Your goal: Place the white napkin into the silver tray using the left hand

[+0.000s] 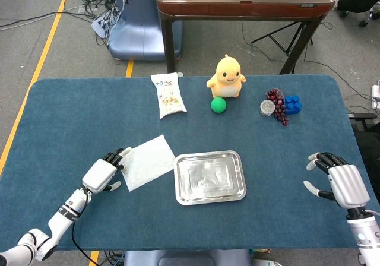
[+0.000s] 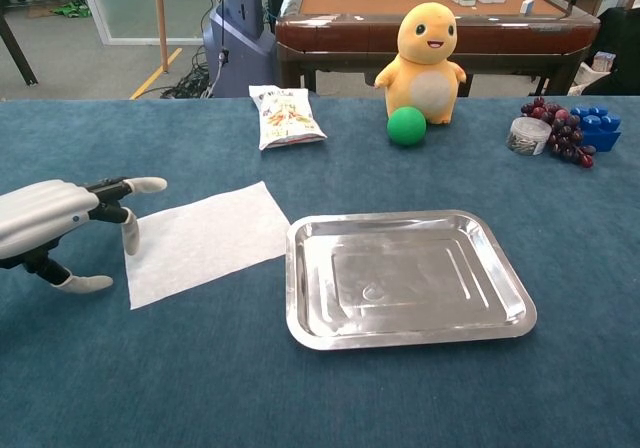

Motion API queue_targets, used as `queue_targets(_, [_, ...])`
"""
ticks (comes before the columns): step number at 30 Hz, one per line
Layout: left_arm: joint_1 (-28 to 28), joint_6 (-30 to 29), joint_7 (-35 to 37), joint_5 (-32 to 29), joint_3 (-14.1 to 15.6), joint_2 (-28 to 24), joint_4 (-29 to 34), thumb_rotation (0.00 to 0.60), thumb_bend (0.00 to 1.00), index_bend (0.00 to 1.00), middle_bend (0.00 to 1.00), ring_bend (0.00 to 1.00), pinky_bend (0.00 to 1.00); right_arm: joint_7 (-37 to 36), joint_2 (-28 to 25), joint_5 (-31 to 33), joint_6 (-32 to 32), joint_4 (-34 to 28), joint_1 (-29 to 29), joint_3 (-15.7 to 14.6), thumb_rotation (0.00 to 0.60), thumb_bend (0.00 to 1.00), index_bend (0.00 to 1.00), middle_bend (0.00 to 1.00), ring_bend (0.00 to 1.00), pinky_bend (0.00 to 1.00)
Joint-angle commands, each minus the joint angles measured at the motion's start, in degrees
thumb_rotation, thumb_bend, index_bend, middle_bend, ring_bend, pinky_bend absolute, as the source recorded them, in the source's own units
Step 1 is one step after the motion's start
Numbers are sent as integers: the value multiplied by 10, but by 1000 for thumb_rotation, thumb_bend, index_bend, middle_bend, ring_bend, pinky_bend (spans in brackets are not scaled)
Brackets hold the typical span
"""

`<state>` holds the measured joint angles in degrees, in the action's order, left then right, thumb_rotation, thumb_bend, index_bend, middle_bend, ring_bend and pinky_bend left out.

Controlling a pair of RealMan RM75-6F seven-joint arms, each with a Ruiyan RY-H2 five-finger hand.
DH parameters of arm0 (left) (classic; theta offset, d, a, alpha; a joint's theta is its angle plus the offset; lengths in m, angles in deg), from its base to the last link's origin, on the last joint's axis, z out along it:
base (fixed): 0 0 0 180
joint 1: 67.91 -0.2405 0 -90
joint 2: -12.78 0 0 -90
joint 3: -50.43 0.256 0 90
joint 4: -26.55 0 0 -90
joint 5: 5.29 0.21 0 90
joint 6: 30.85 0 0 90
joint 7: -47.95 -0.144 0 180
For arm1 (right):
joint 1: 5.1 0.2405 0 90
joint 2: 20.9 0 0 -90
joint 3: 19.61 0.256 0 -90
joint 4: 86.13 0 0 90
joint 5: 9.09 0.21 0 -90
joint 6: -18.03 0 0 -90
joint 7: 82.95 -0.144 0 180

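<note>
White napkin [image 2: 202, 240]: thin, limp, v. light, flat on surface; your left hand [image 2: 55, 224], fingers spread and empty, should pinch the near-left edge.

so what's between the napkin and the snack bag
Nothing: only bare blue tablecloth separates the white napkin from the snack bag, clearest in the head view.
</note>
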<state>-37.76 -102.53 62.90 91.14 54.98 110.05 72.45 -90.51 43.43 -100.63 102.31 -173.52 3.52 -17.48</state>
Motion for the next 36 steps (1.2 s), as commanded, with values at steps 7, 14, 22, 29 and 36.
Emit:
queue_targets(7, [1, 0, -1, -1, 1, 4, -1, 600, 237, 469, 21, 0, 190, 0, 0, -1, 0, 0, 0, 0, 600, 212, 489, 354, 273, 376])
queue_targets(14, [2, -3, 1, 0, 1, 8, -4, 600, 237, 469, 21, 0, 190, 0, 0, -1, 0, 0, 0, 0, 600, 212, 488, 354, 273, 376])
queue_targets(22, [3, -5, 6, -2, 0, 13, -5, 600, 196, 467, 21, 0, 192, -2, -1, -1, 2, 0, -1, 0, 600, 212, 489, 354, 273, 376])
queue_targets(29, [4, -5, 9, -6, -4, 19, -7, 600, 167, 467, 21, 0, 195, -3, -1, -1, 2, 0, -1, 0, 600, 212, 488, 355, 273, 376])
queue_targets(36, [5, -5, 7, -7, -4, 25, -12, 600, 167, 466, 21, 0, 196, -4, -2, -1, 2, 0, -1, 0, 600, 212, 488, 354, 273, 376])
